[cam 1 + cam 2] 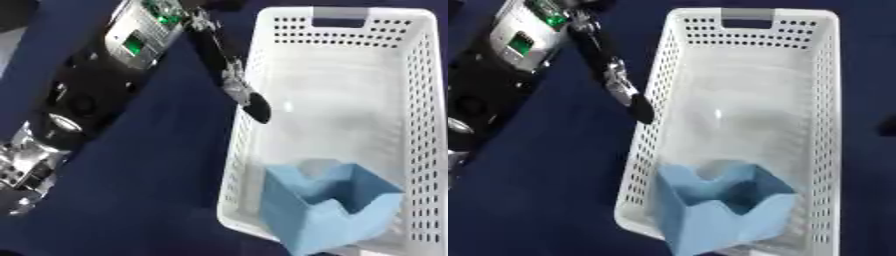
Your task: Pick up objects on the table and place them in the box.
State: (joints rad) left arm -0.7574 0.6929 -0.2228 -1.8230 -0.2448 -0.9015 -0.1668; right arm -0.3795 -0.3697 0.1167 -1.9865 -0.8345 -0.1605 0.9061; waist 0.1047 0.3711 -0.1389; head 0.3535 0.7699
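A white perforated plastic basket (398,75) on dark blue cloth (157,170) holds a pale blue notched box (328,205). The left hand's (229,75) straight finger overlaps the rim; its other fingers aren't visible.

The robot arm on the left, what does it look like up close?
The arm is mostly black, with silver metal parts at its joints and a silver-grey panel bearing small green lights or markings. Its robot hand shows as long, thin black fingers with silvery joints and dark rounded tips. No loose cables are clearly visible.

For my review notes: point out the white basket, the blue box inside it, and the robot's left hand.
white basket (339,15), left eye view, far rim by the handle.
blue box (328,217), left eye view, front face.
left hand (255,107), left eye view, dark fingertip.
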